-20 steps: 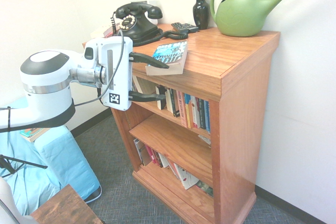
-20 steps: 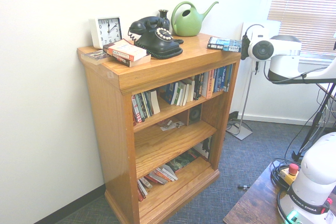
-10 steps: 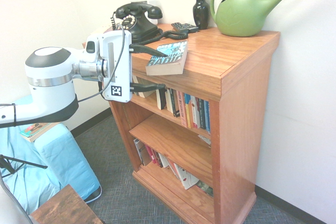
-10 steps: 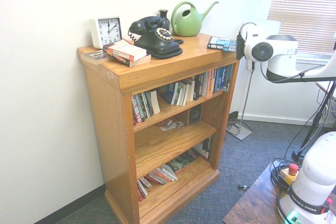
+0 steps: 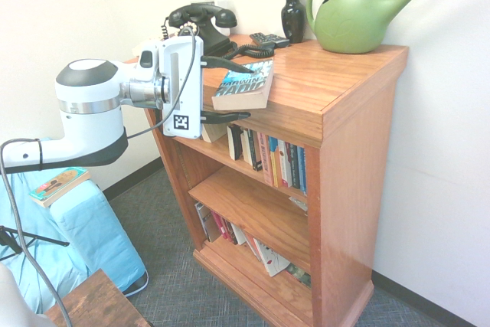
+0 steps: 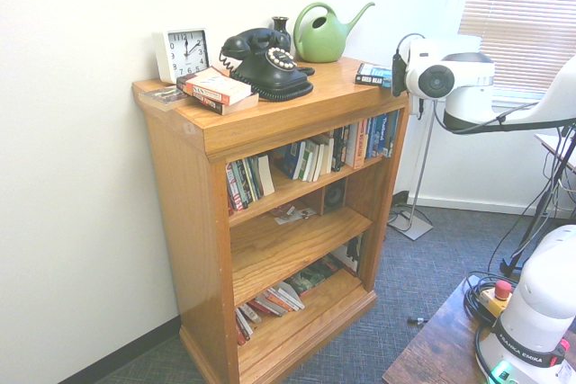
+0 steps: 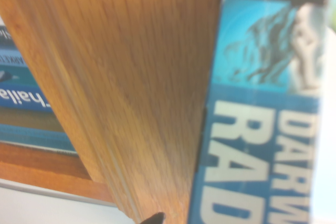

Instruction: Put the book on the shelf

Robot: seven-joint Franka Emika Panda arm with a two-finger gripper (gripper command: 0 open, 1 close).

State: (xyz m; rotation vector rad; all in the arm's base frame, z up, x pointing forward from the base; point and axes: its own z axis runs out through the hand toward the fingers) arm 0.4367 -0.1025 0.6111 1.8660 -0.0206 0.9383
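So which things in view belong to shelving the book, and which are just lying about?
Job:
- thick teal-and-black paperback lettered DARWIN'S RADIO
- book-lined upper shelf of the orange-brown wooden bookcase

Lying about:
- green plastic watering can
- black rotary telephone
- square white clock
- glossy black vase

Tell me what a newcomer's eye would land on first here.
Probably the big green watering can, on the bookcase's top beside a dark vase. Next, the black rotary telephone, on the same top, between the vase and a white square clock. Then the white gripper, open at the front edge by the Darwin's Radio paperback.
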